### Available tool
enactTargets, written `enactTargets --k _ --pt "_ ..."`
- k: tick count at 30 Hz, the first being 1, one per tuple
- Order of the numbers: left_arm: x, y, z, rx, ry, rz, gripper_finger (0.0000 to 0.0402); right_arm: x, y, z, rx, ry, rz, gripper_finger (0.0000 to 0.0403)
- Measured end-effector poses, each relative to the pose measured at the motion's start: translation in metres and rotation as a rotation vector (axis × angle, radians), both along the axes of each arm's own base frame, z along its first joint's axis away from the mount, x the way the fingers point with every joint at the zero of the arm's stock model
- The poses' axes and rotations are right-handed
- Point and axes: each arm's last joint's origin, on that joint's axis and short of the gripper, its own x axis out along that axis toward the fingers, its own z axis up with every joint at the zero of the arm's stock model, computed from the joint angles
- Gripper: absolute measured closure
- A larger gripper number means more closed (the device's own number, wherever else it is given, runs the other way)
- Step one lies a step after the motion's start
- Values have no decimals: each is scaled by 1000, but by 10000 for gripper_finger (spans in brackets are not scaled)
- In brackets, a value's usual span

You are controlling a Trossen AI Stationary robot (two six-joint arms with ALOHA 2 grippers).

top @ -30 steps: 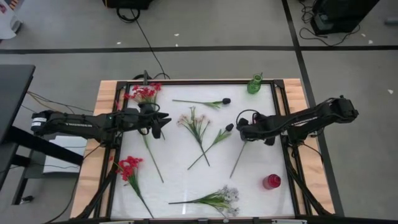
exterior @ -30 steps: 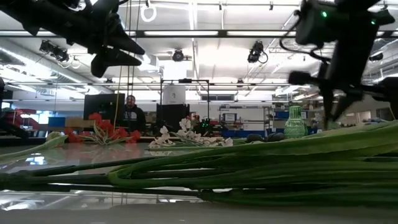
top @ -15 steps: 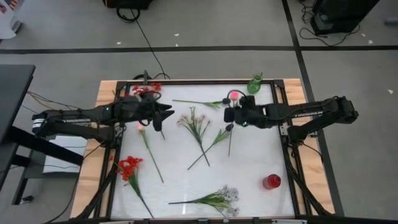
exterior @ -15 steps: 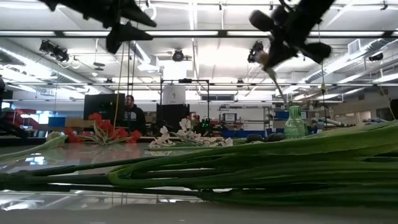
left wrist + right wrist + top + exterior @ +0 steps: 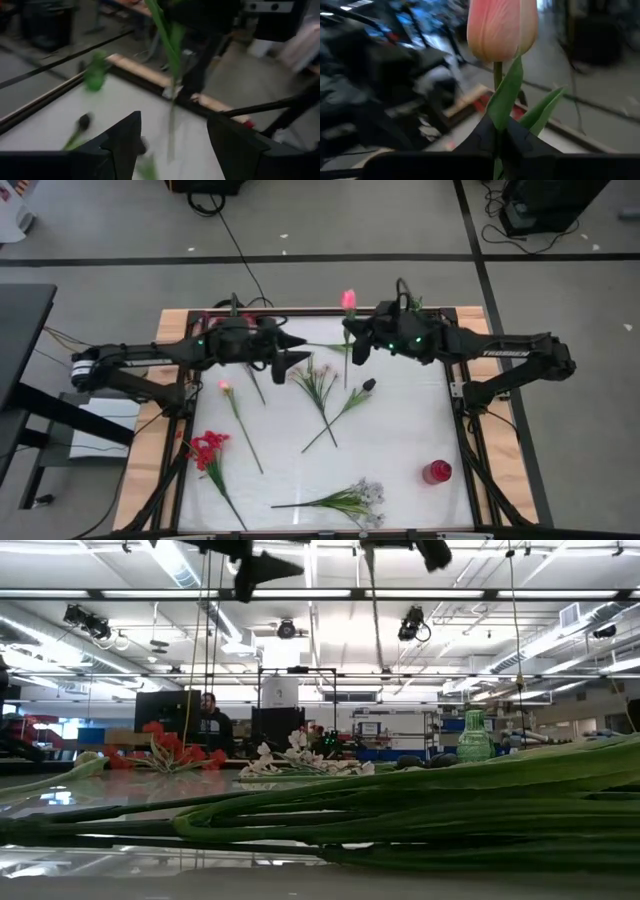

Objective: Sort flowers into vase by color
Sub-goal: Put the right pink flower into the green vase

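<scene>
My right gripper (image 5: pixel 350 346) hangs high over the far middle of the table, shut on a pink tulip (image 5: pixel 348 301). The bud (image 5: pixel 502 27) stands above the fingers and the stem (image 5: pixel 171 55) hangs below them. My left gripper (image 5: pixel 299 352) floats open just left of that stem, its fingers (image 5: pixel 125 145) apart from it. The green vase (image 5: pixel 95 73) stands at the far right edge, partly under my right arm. Another pink tulip (image 5: pixel 225 387), a red cluster (image 5: pixel 208 448), a pale spray (image 5: pixel 318 378) and a dark bud (image 5: pixel 368 385) lie flat on the white table. My right gripper pinches the tulip's stem (image 5: pixel 498 107) a little below the bud, where the leaves start, between its two fingers. The fingers reach in nearly level from the table's right and lie across the stem. The tulip is upright and lifted clear, its lower stem (image 5: pixel 346 375) hanging free.
A red vase (image 5: pixel 436 472) stands near the right front corner. A white spray (image 5: pixel 352 500) lies at the front edge; its green stems fill the low view's foreground. A dark frame (image 5: pixel 300 311) borders the table. A person (image 5: pixel 210 725) sits far behind the table.
My right gripper has risen and gone toward the far edge, rolling its wrist. The tulip has left the table and turned from lying flat to upright, bud on top. My left gripper has risen too and moved toward the table's right, nearer the hanging stem.
</scene>
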Motion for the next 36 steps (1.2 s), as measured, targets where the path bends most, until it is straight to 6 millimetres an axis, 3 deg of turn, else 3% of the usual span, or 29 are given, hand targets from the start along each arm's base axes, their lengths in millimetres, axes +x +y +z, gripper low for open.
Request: enactTargets --k 6,16,28,36 --pt "25 3 -4 10 -126 -63 168 2 3 18 -91 -74 143 384" --pt "54 -2 -20 25 -211 -172 187 3 6 20 -125 -84 255 384" --pt "67 1 -30 30 -241 -170 235 3 8 20 -145 -80 307 384" --pt "79 1 -15 91 -261 -188 277 4 8 20 -145 -84 331 384"
